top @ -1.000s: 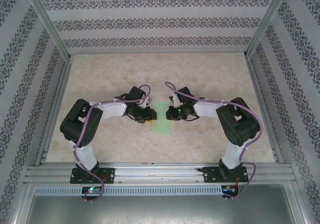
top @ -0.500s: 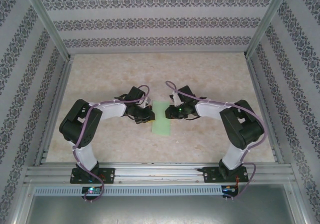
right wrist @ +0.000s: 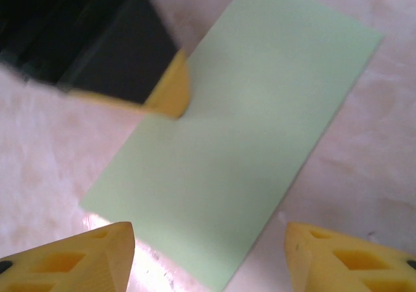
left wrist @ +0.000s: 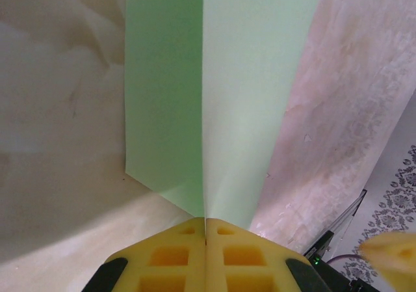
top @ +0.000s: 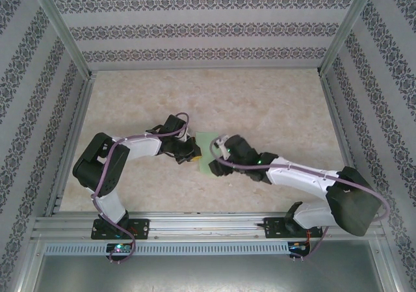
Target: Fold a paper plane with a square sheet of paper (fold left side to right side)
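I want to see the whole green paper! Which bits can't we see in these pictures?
Top view: the right gripper covers part of the folded green paper.
Left wrist view: the picture's top cuts off its far end; the shut left gripper hides whether it pinches the near edge.
Right wrist view: the left gripper is a blur.
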Controlling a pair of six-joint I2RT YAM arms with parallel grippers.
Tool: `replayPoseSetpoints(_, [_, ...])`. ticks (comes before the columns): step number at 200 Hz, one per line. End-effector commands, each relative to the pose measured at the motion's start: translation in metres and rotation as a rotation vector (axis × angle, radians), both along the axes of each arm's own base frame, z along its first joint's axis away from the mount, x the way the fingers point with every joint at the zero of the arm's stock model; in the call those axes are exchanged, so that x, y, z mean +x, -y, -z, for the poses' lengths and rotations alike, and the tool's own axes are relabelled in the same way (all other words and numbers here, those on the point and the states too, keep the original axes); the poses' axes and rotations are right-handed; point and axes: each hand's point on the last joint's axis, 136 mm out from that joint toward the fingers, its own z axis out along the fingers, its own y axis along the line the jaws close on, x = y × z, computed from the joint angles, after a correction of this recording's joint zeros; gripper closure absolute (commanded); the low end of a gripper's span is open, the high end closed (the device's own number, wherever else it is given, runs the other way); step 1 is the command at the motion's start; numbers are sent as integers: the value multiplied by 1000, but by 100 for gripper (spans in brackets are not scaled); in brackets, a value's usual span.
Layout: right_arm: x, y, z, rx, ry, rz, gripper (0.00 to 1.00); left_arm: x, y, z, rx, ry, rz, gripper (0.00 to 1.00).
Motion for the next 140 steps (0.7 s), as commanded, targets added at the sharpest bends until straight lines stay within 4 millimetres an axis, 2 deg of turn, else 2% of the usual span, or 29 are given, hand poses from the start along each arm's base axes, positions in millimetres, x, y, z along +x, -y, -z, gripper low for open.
replayPoseSetpoints(1, [-2,3,3,-124,163,-17,35,5,4,-13,-49,15,-23,100])
replayPoseSetpoints(28, [-16,-10,11,-196,237,-88,31,5,4,-13,-48,12,-22,100])
replayPoseSetpoints(55, [-20,-21,20,-271,284,-145,29,4,4,-12,-47,8,-19,100])
replayPoseSetpoints(108, [-5,-44,22,-320,321,-169,29,3,4,-11,-46,-1,-14,100])
replayPoseSetpoints(140, [-1,-54,22,-313,323,-180,38,2,4,-10,-42,-2,-9,100])
